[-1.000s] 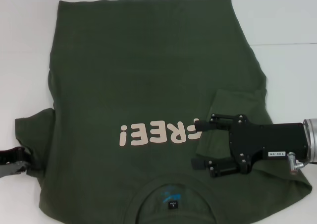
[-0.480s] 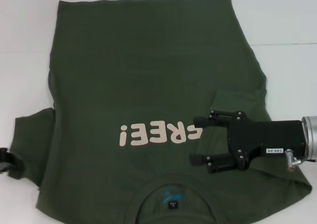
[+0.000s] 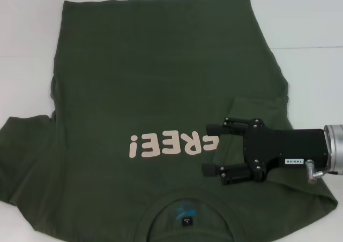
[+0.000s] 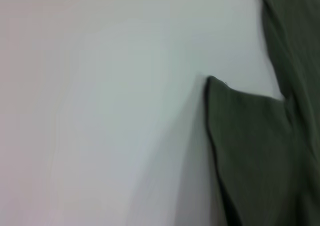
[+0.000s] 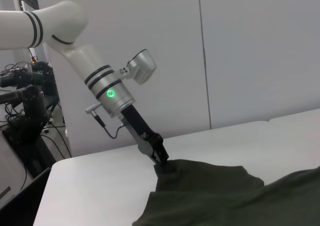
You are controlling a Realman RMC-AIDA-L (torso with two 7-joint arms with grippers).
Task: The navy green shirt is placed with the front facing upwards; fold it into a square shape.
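The shirt [image 3: 161, 119] is lying flat, print up, on the table [image 3: 311, 28]. The left gripper [image 5: 161, 156], gone from the head view since a moment ago, is pinching the left sleeve. The right gripper [image 3: 211, 149] is hovering open over its folded-in sleeve, holding nothing.

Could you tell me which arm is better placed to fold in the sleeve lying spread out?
Left, I think. The left gripper sits at the tip of the spread sleeve of the dark olive-green cotton T-shirt. The open right gripper hovers over the other sleeve, already folded in.
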